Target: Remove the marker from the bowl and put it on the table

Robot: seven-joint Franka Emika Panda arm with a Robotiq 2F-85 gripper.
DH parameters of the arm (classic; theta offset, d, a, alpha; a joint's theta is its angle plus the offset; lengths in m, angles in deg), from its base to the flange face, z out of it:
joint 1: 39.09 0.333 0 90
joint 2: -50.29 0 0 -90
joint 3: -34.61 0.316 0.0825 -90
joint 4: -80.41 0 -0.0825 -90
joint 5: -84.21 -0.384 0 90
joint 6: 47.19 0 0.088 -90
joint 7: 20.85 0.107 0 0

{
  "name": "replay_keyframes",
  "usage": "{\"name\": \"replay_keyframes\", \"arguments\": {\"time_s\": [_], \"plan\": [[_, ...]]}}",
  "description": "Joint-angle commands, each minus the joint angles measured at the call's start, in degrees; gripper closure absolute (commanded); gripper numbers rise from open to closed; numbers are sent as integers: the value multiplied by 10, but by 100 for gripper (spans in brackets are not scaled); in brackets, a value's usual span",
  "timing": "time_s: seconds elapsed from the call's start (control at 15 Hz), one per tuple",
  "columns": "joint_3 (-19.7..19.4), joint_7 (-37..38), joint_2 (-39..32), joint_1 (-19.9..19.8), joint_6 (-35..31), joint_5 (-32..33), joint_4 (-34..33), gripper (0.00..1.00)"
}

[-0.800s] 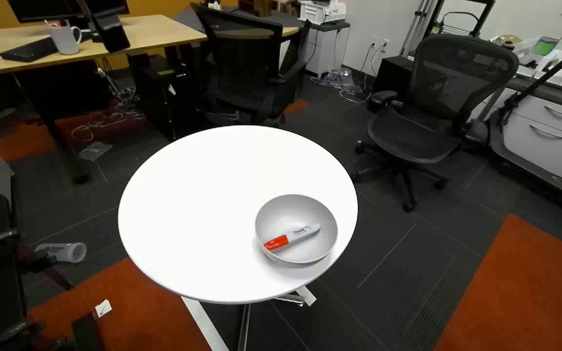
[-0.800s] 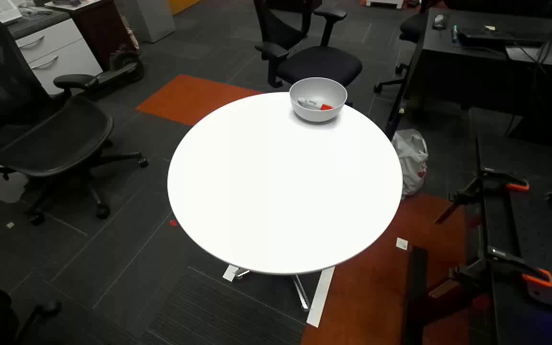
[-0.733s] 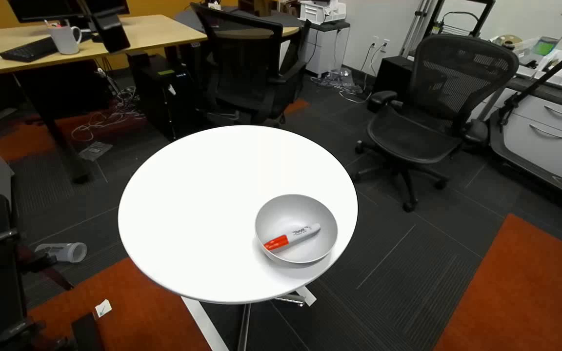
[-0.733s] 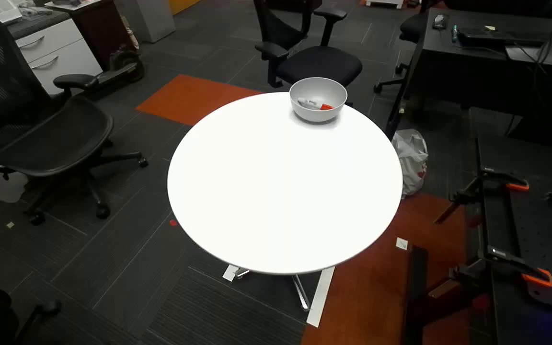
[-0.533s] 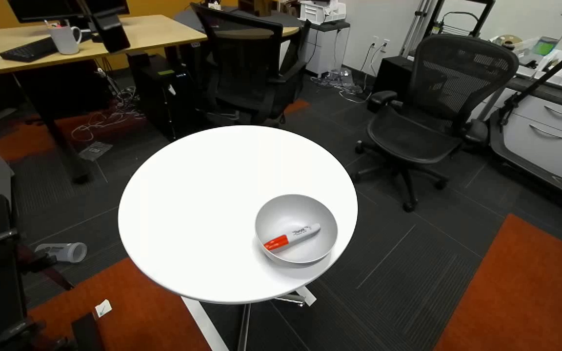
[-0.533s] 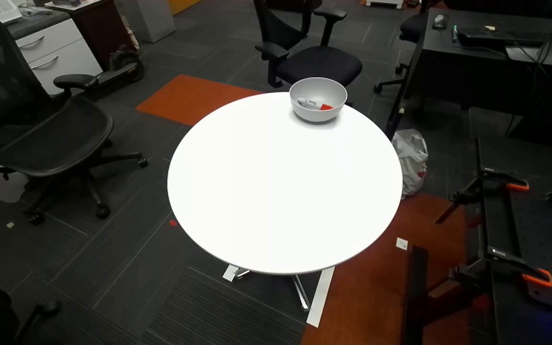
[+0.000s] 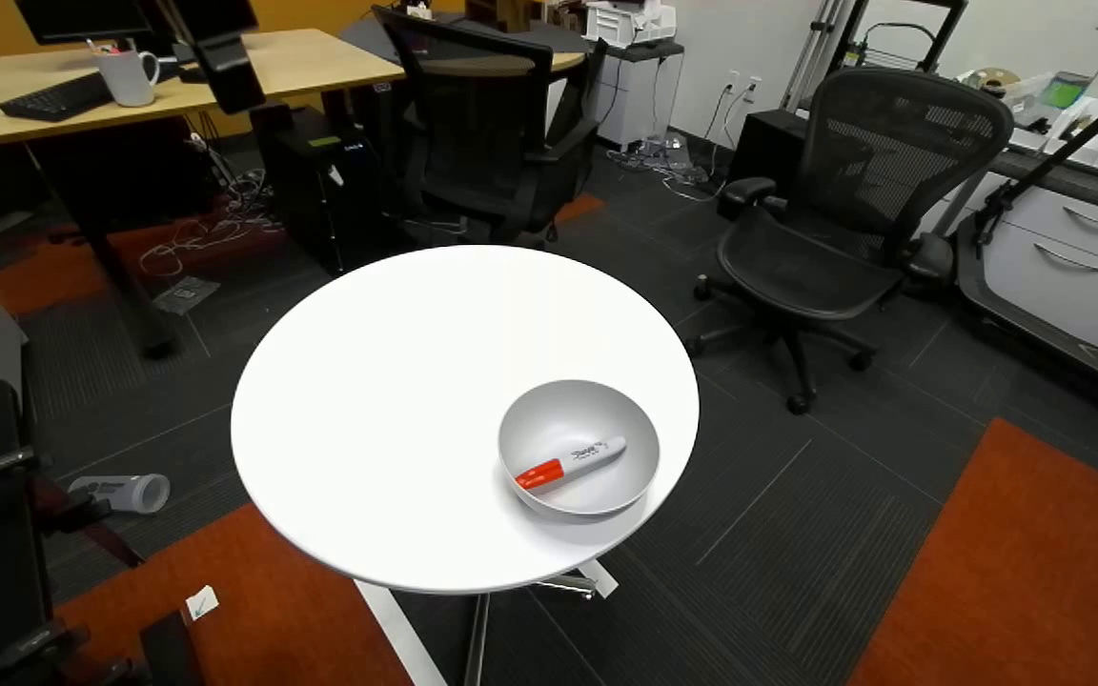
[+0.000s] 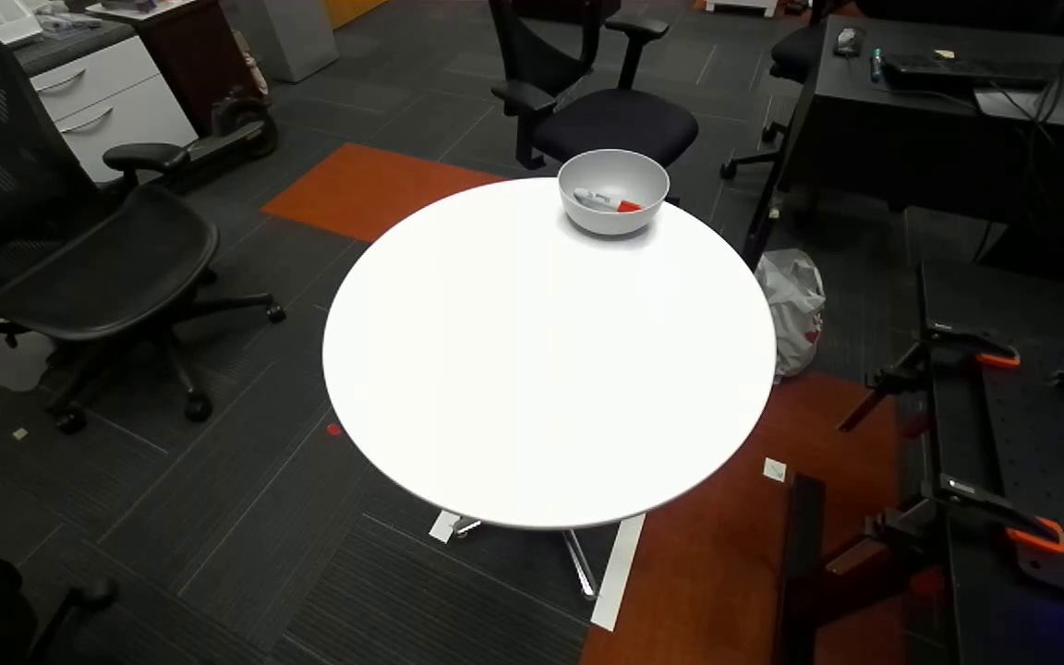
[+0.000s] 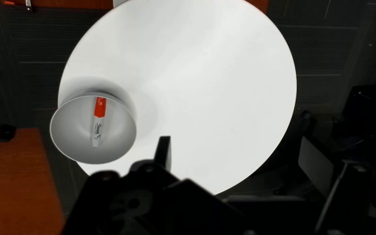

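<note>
Red marker (image 9: 98, 122): lay in bowl (image 9: 119, 133) near table (image 9: 207, 81) edge; lifting, placing remained.
Hand (image 9: 165, 151): was fully spread.

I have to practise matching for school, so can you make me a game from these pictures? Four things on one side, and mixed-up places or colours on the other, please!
Things
1. Sharpie marker
2. bowl
3. mug
4. keyboard

Clues
A. black, on the wooden desk
B. partly red, lying inside the bowl
C. pale, on the wooden desk
D. grey, standing on the round table

Right pairs: 1-B, 2-D, 3-C, 4-A.
</note>
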Motion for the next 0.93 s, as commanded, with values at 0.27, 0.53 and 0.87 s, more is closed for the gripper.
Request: {"name": "replay_keyframes", "arguments": {"time_s": [0.27, 0.53, 0.87], "plan": [[0, -25, -119, -11, -62, -41, -53, 0], [5, -24, -168, -28, -130, -59, -58, 0], [5, -59, -247, -50, -155, -116, -91, 0]]}}
